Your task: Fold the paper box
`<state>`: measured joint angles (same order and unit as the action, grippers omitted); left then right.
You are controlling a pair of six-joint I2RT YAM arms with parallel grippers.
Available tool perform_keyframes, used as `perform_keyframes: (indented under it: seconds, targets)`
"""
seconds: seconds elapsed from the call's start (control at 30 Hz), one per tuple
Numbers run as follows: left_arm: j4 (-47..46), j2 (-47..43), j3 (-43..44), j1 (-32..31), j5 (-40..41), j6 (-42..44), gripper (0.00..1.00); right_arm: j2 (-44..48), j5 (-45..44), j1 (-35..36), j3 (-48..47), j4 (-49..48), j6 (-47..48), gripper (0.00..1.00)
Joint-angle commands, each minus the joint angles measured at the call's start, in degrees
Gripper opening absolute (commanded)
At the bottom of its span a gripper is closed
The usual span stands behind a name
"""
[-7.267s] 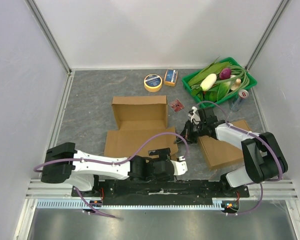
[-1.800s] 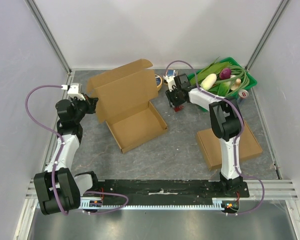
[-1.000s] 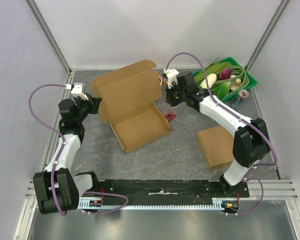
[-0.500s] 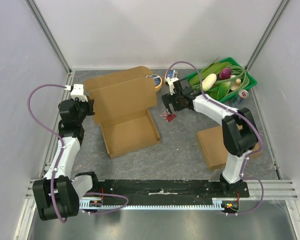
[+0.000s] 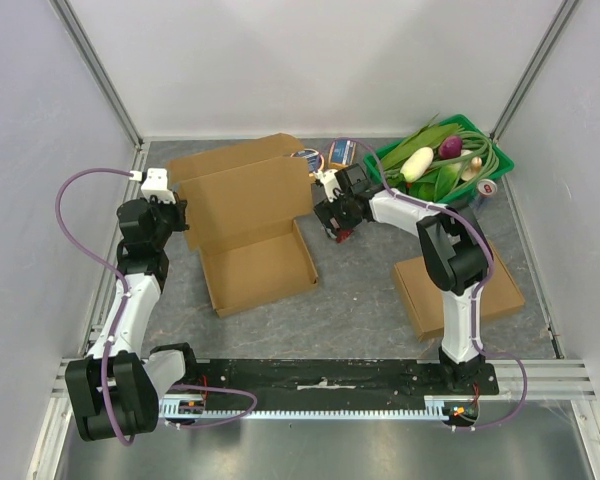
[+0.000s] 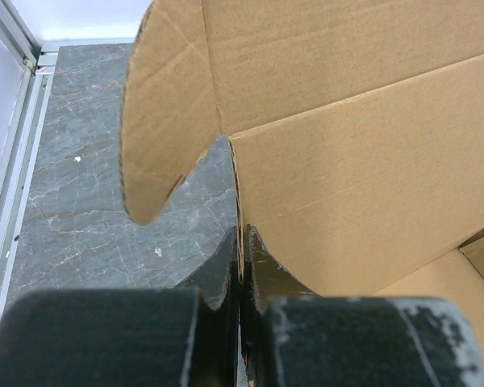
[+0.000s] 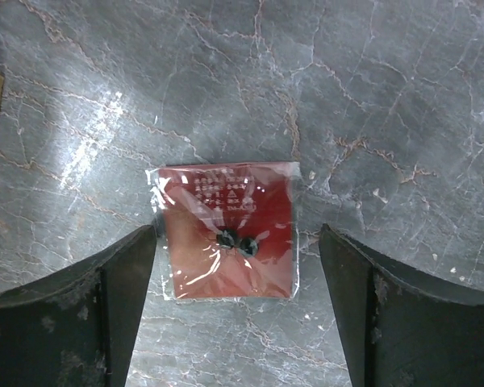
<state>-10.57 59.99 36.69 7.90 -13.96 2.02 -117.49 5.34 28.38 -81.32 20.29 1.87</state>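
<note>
Two tools are in view: the left tool (image 6: 240, 242) is clamped on an upright cardboard edge of the paper box (image 5: 255, 265), just below a rounded flap. The box lies on the left half of the tabletop (image 5: 360, 300), tray flat and lid raised. The right tool (image 7: 235, 258) is spread wide, one finger on each side of a small red packet (image 7: 230, 230) right of the box.
</note>
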Motion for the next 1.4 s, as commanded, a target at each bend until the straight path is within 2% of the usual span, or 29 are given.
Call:
perform_keyframes:
  seconds: [0.0, 0.1, 0.2, 0.23, 0.4, 0.43, 0.5, 0.53, 0.67, 0.87, 0.93, 0.97, 1.0, 1.1, 1.2, 1.3, 1.37]
  targets:
    - [-1.38, -0.84, 1.02, -0.25, -1.07, 2.99, 0.02, -1.51, 2.91, 0.62, -1.39, 1.41, 1.47, 0.87]
    - [-1.56, -0.66, 1.02, -0.17, -1.6, 2.55, 0.02, 0.07, 4.77, 0.8, 0.98, -0.17, -0.02, 0.84]
    - [-1.65, -0.66, 1.02, -0.25, -1.69, 2.37, 0.02, -0.72, 3.01, 0.97, -0.06, 1.5, -0.81, 0.63]
    - [-1.56, -0.83, 1.02, -0.25, -1.78, 2.37, 0.02, -0.63, 2.4, 0.97, 0.11, 1.5, -0.99, 0.51]
    - [-1.47, -1.01, 0.84, -0.34, -2.22, 2.11, 0.02, 3.05, -0.68, 1.41, 3.36, -2.62, -1.78, 0.36]
    - [-1.65, -0.84, 0.84, -0.43, -2.39, 1.94, 0.02, 3.84, -1.56, 1.5, 3.79, -3.85, -1.78, 0.29]
    - [-1.65, -0.57, 0.76, -0.52, -2.39, 2.02, 0.02, 7.08, -1.21, 1.33, 5.11, -5.0, -3.88, 0.25]
    - [-1.56, -0.49, 0.84, -0.78, -2.39, 2.2, 0.02, 8.41, -1.21, 1.41, 5.55, -6.13, -4.33, 0.2]
    - [-1.39, 0.04, 1.11, -1.48, -2.74, 2.28, 0.02, 13.33, 1.59, 1.5, 5.99, -5.7, -5.38, 0.17]
    - [-1.47, 0.66, 1.02, -2.54, -2.92, 2.02, 0.02, 16.24, 1.51, 1.33, 6.17, -4.04, -6.97, 0.07]
    - [-1.3, 0.57, 1.11, -2.54, -2.92, 2.2, 0.02, 16.94, 1.51, 1.33, 6.7, -4.47, -7.67, 0.06]
    - [-1.38, 0.48, 1.02, -2.54, -2.57, 2.2, 0.02, 16.68, -0.14, 1.33, 6.61, -4.56, -8.1, 0.09]
    - [-1.39, 0.4, 1.02, -2.54, -2.39, 2.28, 0.02, 16.16, -1.2, 1.33, 6.44, -4.56, -8.63, 0.34]
    - [-1.21, 0.48, 1.02, -2.54, -1.6, 2.11, 0.02, 12.99, -4.81, 1.33, 4.94, -0.53, -9.95, 0.65]
    - [-1.21, 0.57, 1.02, -2.54, -0.37, 2.11, 0.02, 12.9, -3.15, 1.67, 7.22, -3.49, -12.24, 0.67]
    - [-1.21, 0.83, 1.02, -2.63, 1.56, 1.76, 0.02, 10.8, -4.99, 3.95, 6.09, -3.34, -12.24, 0.57]
    - [-1.03, 1.01, 1.11, -2.63, 1.83, 1.76, 0.02, 8.51, -6.66, 3.96, 5.04, -3.24, -12.24, 0.56]
